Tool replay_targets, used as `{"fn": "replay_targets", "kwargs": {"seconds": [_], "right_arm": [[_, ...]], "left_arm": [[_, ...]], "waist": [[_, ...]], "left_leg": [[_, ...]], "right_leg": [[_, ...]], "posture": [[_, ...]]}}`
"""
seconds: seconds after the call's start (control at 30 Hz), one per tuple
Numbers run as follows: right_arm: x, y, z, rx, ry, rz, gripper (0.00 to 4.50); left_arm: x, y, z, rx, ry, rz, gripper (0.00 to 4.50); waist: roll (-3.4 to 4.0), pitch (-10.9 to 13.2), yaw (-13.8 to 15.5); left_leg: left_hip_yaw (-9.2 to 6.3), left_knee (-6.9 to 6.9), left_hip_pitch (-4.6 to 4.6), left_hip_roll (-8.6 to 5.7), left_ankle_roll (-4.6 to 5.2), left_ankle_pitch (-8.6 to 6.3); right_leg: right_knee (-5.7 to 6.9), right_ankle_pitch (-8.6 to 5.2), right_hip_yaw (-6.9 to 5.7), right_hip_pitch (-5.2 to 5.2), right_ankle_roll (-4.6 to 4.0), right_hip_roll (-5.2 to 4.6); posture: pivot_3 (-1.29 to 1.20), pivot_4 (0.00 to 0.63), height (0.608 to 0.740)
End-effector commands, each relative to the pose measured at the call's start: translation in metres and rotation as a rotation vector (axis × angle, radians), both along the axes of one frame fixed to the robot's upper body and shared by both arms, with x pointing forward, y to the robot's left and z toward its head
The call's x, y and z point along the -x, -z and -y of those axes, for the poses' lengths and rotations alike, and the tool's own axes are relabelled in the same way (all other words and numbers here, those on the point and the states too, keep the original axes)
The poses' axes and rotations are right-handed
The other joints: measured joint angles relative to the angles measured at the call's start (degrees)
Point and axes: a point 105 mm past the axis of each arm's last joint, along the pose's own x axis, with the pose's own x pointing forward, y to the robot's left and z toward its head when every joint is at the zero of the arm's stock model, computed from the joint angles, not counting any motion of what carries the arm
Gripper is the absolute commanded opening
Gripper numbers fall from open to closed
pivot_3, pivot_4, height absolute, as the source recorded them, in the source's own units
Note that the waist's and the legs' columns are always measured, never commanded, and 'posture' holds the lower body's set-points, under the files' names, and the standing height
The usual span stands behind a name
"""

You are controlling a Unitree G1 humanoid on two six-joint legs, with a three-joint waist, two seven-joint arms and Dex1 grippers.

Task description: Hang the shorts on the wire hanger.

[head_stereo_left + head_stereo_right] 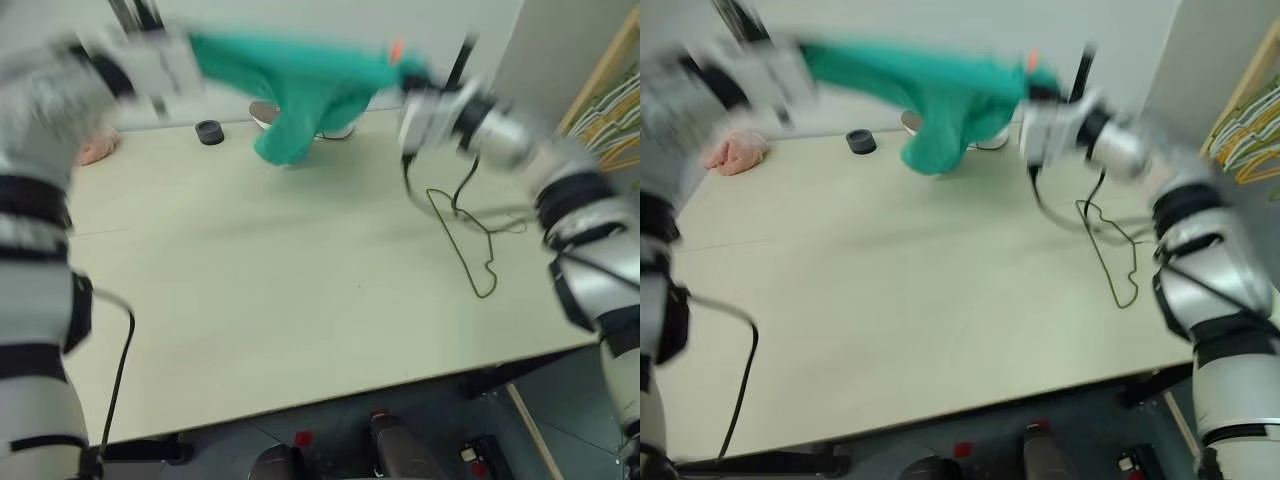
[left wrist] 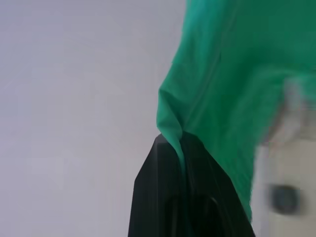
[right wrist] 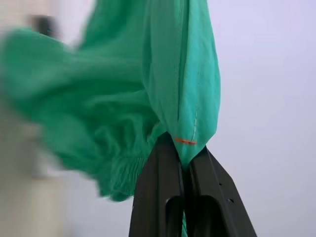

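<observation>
The left gripper [image 2: 183,148] and the right gripper [image 3: 183,158] each pinch an edge of the shorts [image 1: 300,80], which hang stretched between them above the table [image 1: 260,300]. Below the right gripper, the wire hanger [image 1: 470,245] lies flat on the table.

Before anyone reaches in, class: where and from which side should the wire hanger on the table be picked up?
Take the wire hanger at its neck, just below the hook, coming straight down from above. It lies flat on the table by the right tool, so thin wire offers no side grip. Both tools are clamped on the shorts, so one must release first.
</observation>
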Motion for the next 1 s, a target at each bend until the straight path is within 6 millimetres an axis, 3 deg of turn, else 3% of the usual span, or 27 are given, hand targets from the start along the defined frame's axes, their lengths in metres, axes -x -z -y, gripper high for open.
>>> {"fn": "replay_targets", "kwargs": {"seconds": [0.03, 0.13, 0.2, 0.3, 0.4, 0.53, 0.73, 0.9, 1.0], "right_arm": [[0.005, 0.038, 0.014, 0.013, 0.006, -0.142, 0.04], [0.026, 0.079, 0.007, 0.073, -0.091, -0.281, 0.04], [0.036, 0.092, 0.005, 0.096, -0.126, -0.339, 0.04], [0.072, 0.135, 0.008, 0.238, -0.223, -0.579, 0.04], [0.089, 0.148, 0.018, 0.315, -0.221, -0.716, 0.04], [0.105, 0.157, 0.035, 0.365, -0.186, -0.847, 0.04], [0.121, 0.158, 0.045, 0.373, -0.148, -0.948, 0.04], [0.138, 0.161, 0.037, 0.382, -0.158, -1.043, 0.04], [0.145, 0.160, 0.032, 0.372, -0.170, -1.081, 0.04]], "left_arm": [[0.027, 0.072, -0.022, 0.162, -0.060, -0.309, 0.00], [0.068, 0.131, -0.016, 0.266, -0.079, -0.592, 0.00], [0.087, 0.148, -0.012, 0.296, -0.093, -0.700, 0.00], [0.140, 0.188, -0.005, 0.311, -0.089, -1.036, 0.00], [0.166, 0.195, 0.004, 0.313, -0.063, -1.180, 0.00], [0.189, 0.201, 0.013, 0.299, -0.034, -1.303, 0.00], [0.194, 0.207, 0.016, 0.291, -0.020, -1.341, 0.00], [0.192, 0.215, 0.017, 0.285, -0.003, -1.329, 0.00], [0.204, 0.219, 0.019, 0.275, 0.018, -1.387, 0.00]], "waist": [[0.02, -0.02, -0.38], [-0.07, 0.02, -0.31], [-0.08, 0.01, 0.31], [-0.14, -0.11, 1.48], [-0.07, -0.11, 2.96], [-0.31, -0.25, 4.87], [-0.35, -0.30, 6.05], [-0.36, -0.30, 6.02], [-0.40, -0.41, 5.93]], "left_leg": [[-0.01, 0.07, 0.05, 0.03, -0.04, 0.08], [-0.26, 0.30, -0.22, 0.21, -0.37, 0.27], [-0.57, 0.30, -0.44, 0.30, -0.42, 0.30], [-0.71, 0.24, -0.37, 0.35, -0.26, 0.20], [-0.64, 0.09, 0.25, 0.25, -0.20, 0.15], [-0.62, 0.26, 0.37, 0.23, -0.13, 0.14], [-0.58, 0.23, 0.54, 0.24, -0.13, 0.14], [-0.59, 0.21, 0.54, 0.26, -0.13, 0.13], [-0.59, 0.17, 0.53, 0.28, -0.13, 0.13]], "right_leg": [[0.07, 0.20, 0.12, 0.03, 0.02, -0.03], [0.25, 0.39, 0.19, -0.12, 0.00, -0.01], [0.17, 0.36, -0.03, -0.21, 0.00, 0.08], [0.10, 0.36, -0.08, -0.11, -0.02, 0.26], [-0.08, 0.31, -0.08, 0.45, -0.01, 0.25], [-0.03, 0.33, -0.09, 0.57, -0.06, 0.39], [-0.03, 0.18, -0.09, 0.71, -0.33, 0.46], [-0.01, 0.16, -0.10, 0.69, -0.36, 0.51], [-0.01, 0.13, -0.11, 0.66, -0.39, 0.52]], "posture": [[-0.06, 0.076, 0.740], [-0.06, 0.079, 0.740], [-0.06, 0.079, 0.740], [-0.07, 0.077, 0.740], [-0.07, 0.077, 0.740], [-0.08, 0.079, 0.740], [-0.09, 0.080, 0.740], [-0.09, 0.077, 0.740], [-0.09, 0.073, 0.740]]}}
